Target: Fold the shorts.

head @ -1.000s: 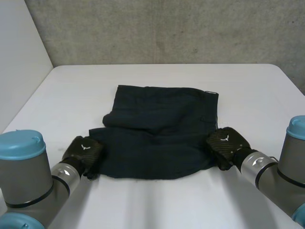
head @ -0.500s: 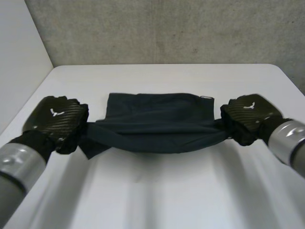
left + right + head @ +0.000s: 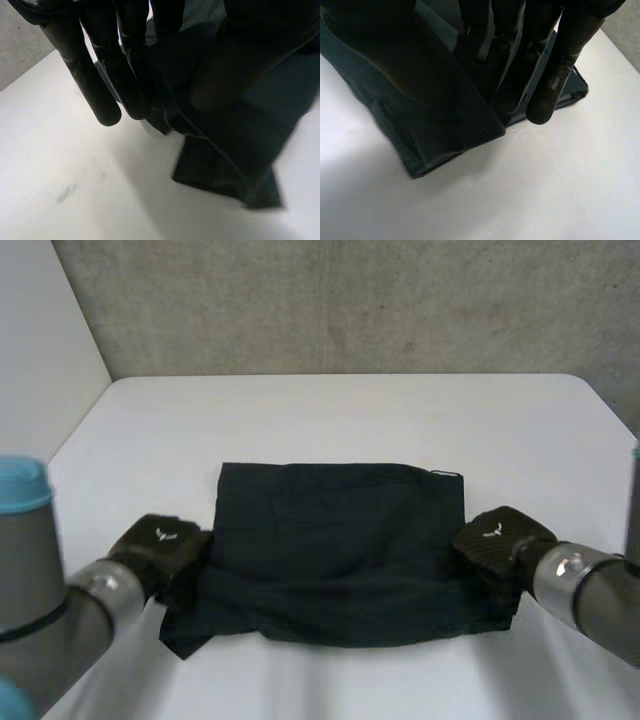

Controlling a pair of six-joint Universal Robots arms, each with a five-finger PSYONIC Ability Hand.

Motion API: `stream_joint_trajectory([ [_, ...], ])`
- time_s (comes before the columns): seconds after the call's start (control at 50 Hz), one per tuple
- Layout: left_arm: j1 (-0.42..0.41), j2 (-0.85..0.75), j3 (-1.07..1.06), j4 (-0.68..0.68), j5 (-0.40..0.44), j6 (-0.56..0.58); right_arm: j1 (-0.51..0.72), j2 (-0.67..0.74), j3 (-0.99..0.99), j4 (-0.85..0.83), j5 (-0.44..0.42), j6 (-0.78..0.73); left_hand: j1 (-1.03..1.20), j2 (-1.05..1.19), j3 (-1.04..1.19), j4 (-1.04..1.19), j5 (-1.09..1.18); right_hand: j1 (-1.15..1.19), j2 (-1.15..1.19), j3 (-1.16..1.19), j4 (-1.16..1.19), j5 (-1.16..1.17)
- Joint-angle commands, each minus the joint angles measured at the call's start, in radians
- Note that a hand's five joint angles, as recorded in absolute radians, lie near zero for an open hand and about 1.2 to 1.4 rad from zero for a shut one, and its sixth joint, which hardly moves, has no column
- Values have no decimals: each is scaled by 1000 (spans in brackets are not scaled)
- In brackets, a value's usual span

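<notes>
At mid-table [image 3: 330, 410], pinches the flat dark shorts [image 3: 340, 540] at one side edge with left hand [image 3: 160, 545], the other with right hand [image 3: 495, 540]; square the near hem, then release evenly.

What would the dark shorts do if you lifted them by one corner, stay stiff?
Probably floppy: the dark shorts lie in soft layers, and a loose corner sticks out crooked by the left hand. Likely light too: the right hand pinches only a side edge. They shouldn't roll, lying flat on the white table.
</notes>
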Motion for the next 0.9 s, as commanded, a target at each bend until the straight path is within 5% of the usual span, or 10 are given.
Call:
stream_joint_trajectory([
  [0.02, 0, -229, 323, 23, -55, -2, 61, 173, -194, -34, 103, 6, 280, 202, 206, 195, 241, 452, 227, 212, 205, 241],
  [0.26, -40, -468, 799, -50, -135, 1, 69, 331, -506, -66, 115, 26, 280, 202, 206, 195, 241, 452, 227, 212, 205, 241],
  [0.46, -54, -450, 1350, 111, -190, -14, 69, 204, -881, -543, 153, 279, 280, 202, 206, 195, 241, 452, 227, 212, 205, 241],
  [0.52, -68, -375, 1304, 215, -232, -16, 72, 155, -866, -624, 160, 321, 280, 202, 206, 195, 241, 452, 227, 212, 205, 241],
  [0.64, -69, -249, 1016, 281, -223, -18, 72, 146, -769, -525, 146, 321, 280, 202, 206, 195, 241, 452, 227, 212, 205, 241],
  [0.9, -80, -258, 487, 301, -192, -37, 76, 231, -372, -474, 84, 258, 280, 202, 206, 195, 241, 452, 227, 212, 205, 241],
])
